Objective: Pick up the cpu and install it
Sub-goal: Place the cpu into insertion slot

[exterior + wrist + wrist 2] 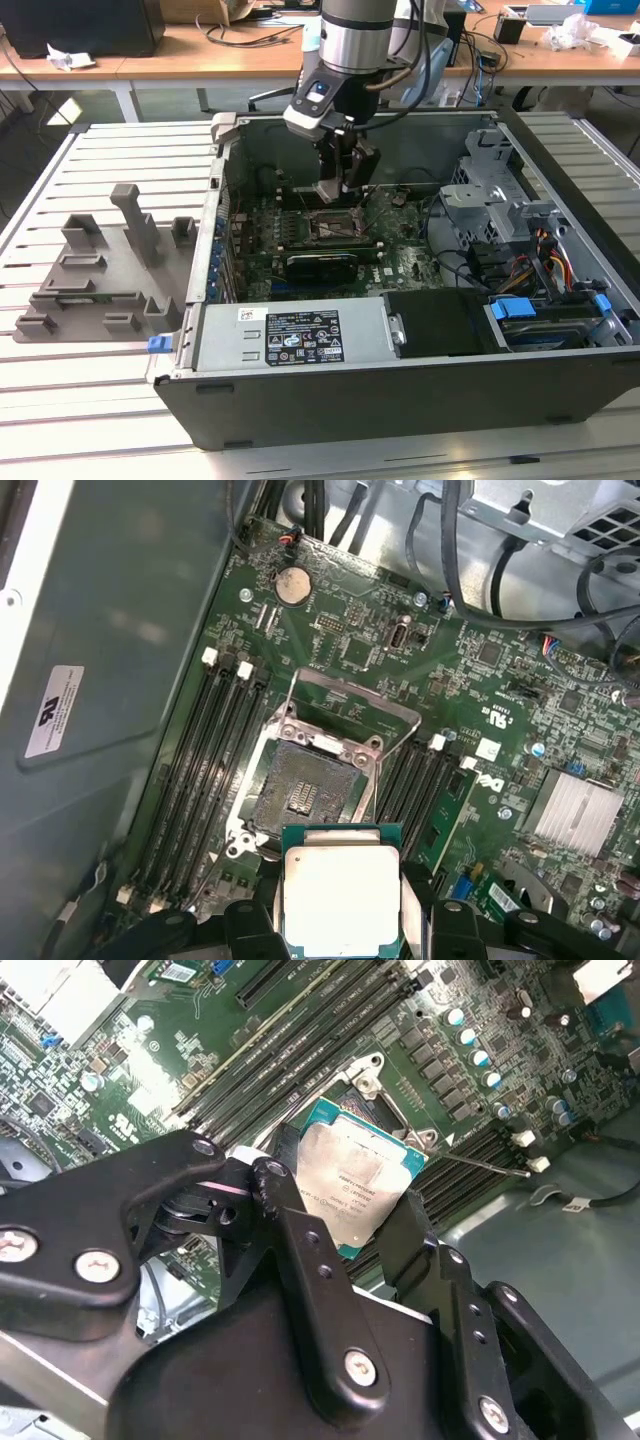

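Fingers (295, 1230) pinch the cpu (365, 1185) by two opposite edges, one each side. Its silver top plate is bare between them in both wrist views, and its green rim (340, 832) shows past the fingertips.

Gripper (340, 182) hangs inside the open case (400, 400), w/ the cpu held in the air, clear of the board (480, 680). In the exterior view the socket (335, 225) lies at 6 o'clock from the gripper, close under it. First wrist view has the socket (305, 795) open, w/ its metal frame (350, 695) swung up and nothing seated in it. Grey holder (90, 270) sits on the worktop (100, 400) at 9 o'clock from the case, right beside it.

Handling, as I judge it:
- Light, thin and stiff, so it won't flex.
- Smooth metal top is prob. slippery, and edges give little to bite on.
- Fragile: underside contacts and socket pins likely damage easily, so no force.
- Best hold is on opposite rim edges, as now, w/ the chip kept level and its faces untouched.
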Available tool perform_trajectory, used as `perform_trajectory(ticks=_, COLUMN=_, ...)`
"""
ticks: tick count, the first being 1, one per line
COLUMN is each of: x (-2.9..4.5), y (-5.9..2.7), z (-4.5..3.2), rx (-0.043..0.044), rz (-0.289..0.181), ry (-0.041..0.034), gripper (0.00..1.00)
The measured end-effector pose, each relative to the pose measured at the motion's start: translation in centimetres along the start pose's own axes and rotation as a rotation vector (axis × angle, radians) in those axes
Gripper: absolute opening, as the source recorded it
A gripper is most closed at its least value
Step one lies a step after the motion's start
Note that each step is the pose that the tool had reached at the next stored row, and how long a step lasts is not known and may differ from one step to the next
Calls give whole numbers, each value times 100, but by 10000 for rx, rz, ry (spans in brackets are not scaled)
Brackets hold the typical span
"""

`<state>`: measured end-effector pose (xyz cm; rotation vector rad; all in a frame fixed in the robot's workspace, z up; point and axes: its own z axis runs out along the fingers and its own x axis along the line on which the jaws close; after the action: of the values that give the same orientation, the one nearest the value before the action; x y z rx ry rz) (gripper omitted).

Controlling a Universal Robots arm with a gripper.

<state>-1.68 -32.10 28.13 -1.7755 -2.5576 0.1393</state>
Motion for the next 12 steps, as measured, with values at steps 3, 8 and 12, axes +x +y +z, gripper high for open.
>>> perform_trajectory(ticks=3, x=0, y=0, z=0, rx=4, rz=112, ry=10, gripper=55)
perform_trajectory(ticks=8, x=0, y=0, z=2, rx=10, rz=326, ry=28, gripper=55)
perform_trajectory(ticks=12, x=0, y=0, z=3, rx=22, rz=473, ry=20, gripper=55)
